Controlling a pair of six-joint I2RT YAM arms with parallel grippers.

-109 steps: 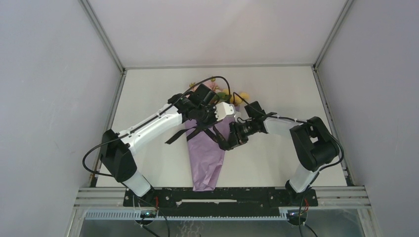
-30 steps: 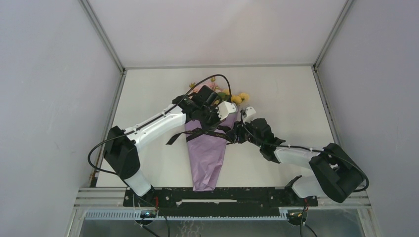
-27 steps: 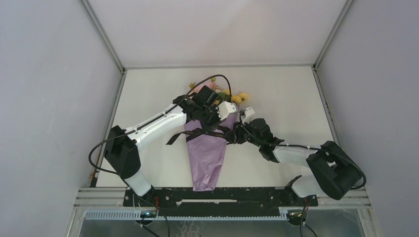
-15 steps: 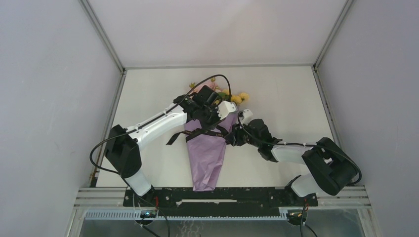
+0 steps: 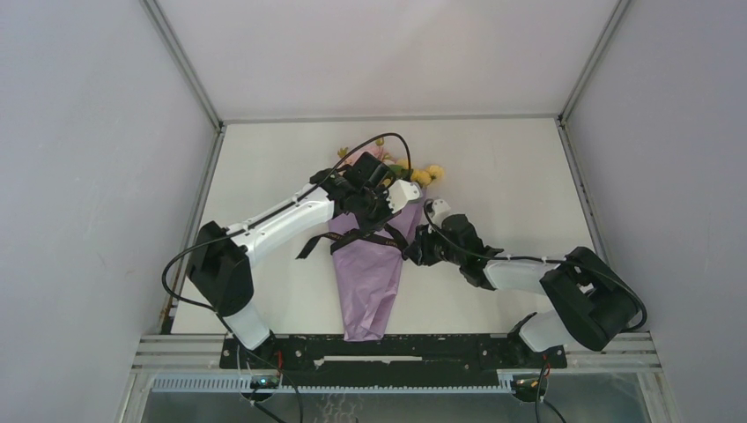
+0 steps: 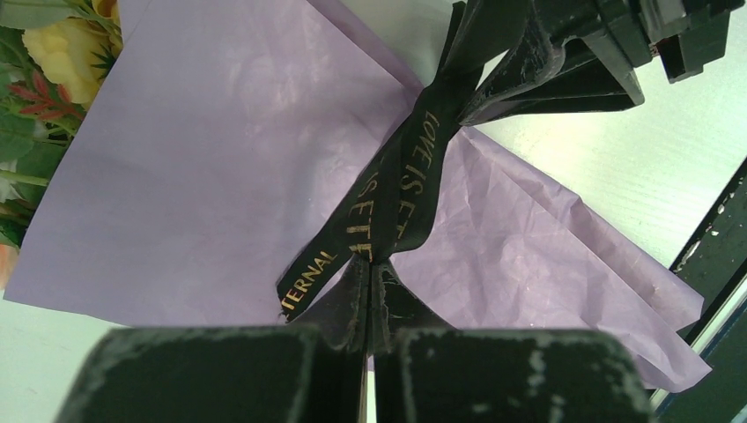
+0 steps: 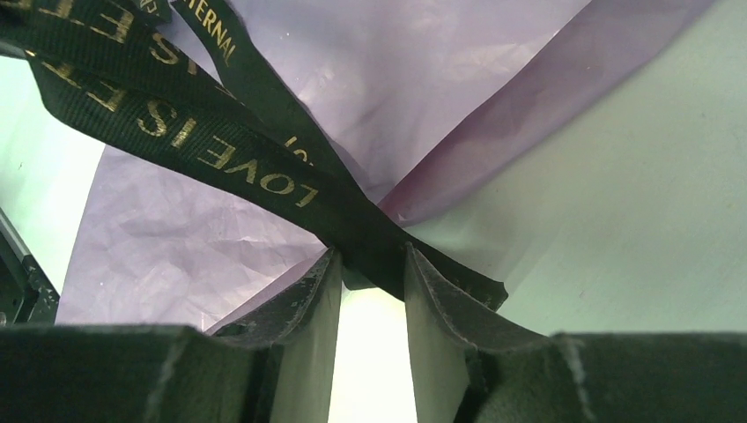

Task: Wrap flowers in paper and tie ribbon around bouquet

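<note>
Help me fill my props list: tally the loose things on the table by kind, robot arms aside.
Flower bunch: 1
Paper sheet: 1
Ribbon: 1
Total: 3

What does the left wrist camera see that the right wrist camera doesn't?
Only the left wrist view shows the flowers, yellow in the top left corner. It also shows the left gripper pinched shut on the ribbon, with the right gripper farther up it. Only the right wrist view shows the right gripper's parted fingers from behind, with ribbon crossing their tips. Both show the purple paper, the gold-lettered ribbon and the pale table.
</note>
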